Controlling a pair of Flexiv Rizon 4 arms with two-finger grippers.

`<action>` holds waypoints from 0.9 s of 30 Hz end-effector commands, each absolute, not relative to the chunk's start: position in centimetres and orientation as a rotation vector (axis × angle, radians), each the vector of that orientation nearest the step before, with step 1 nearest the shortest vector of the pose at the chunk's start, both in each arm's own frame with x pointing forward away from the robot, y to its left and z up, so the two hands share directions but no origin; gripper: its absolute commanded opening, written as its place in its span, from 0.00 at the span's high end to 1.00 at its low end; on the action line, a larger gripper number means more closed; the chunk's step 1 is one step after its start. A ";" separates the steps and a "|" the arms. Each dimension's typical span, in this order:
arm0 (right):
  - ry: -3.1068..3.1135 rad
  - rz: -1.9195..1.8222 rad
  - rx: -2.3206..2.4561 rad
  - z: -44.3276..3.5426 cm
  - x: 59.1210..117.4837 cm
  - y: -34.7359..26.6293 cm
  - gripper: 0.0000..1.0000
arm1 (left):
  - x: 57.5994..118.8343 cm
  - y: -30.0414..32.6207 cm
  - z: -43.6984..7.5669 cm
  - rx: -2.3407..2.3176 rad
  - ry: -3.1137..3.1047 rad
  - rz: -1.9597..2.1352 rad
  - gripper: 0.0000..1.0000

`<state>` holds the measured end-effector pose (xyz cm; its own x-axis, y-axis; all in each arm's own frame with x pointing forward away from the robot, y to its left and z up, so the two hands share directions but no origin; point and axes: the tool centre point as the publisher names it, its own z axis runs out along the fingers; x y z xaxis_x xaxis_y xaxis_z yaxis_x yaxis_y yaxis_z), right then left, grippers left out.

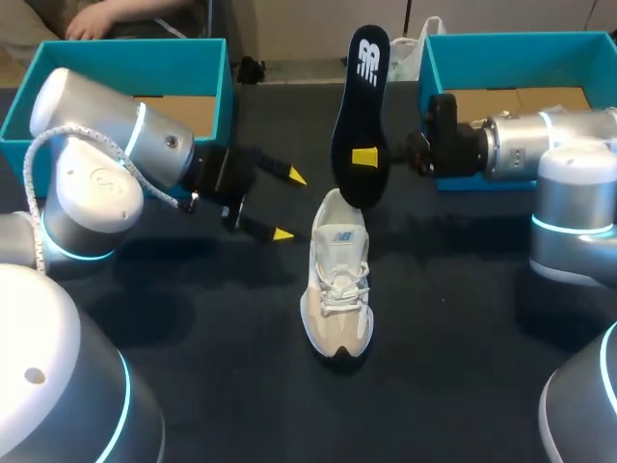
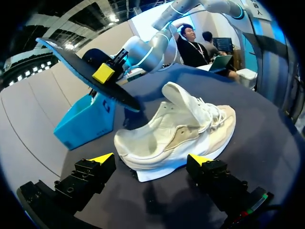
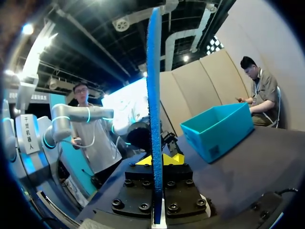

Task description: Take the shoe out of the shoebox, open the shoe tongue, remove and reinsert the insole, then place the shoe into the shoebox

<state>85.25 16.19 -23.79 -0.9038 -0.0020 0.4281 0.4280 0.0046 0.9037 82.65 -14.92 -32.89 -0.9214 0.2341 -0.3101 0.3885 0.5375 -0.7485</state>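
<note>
Right hand's (image 1: 367,156) insole (image 1: 361,92), perhaps above shoe (image 1: 337,280)

White shoe (image 2: 176,129) on dark counter (image 2: 257,143), just ahead of left tool (image 2: 151,160), fingers spread. Right tool (image 2: 105,74) grips dark insole (image 2: 86,76) near heel. Teal shoebox (image 2: 88,121) behind.

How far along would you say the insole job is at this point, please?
Done: the shoe stands on the table, tongue lifted, insole out. In hand: the right gripper holds the insole above the heel opening; the left gripper is open near the shoe. Left: reinserting it and boxing the shoe.
</note>
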 end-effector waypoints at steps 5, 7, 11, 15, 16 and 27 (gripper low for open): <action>-1.892 -2.013 -0.438 -26.1 85.6 17.8 1.00 | 82.5 -15.4 -33.9 0.525 2.657 -1.302 0.00; -1.874 -2.019 -0.435 -26.4 85.4 18.1 1.00 | 82.5 -15.5 -34.2 0.524 2.673 -1.305 0.00; -1.851 -2.021 -0.446 -27.2 85.1 18.6 1.00 | 82.5 -15.7 -34.7 0.532 2.682 -1.306 0.00; -1.816 -2.034 -0.437 -27.3 85.0 18.8 1.00 | 82.7 -15.9 -34.8 0.544 2.699 -1.315 0.00; -1.817 -2.029 -0.437 -27.3 85.0 18.8 1.00 | 82.7 -15.9 -34.8 0.547 2.702 -1.318 0.00; -1.803 -2.013 -0.451 -27.8 84.6 19.0 1.00 | 82.6 -16.2 -35.2 0.559 2.724 -1.325 0.00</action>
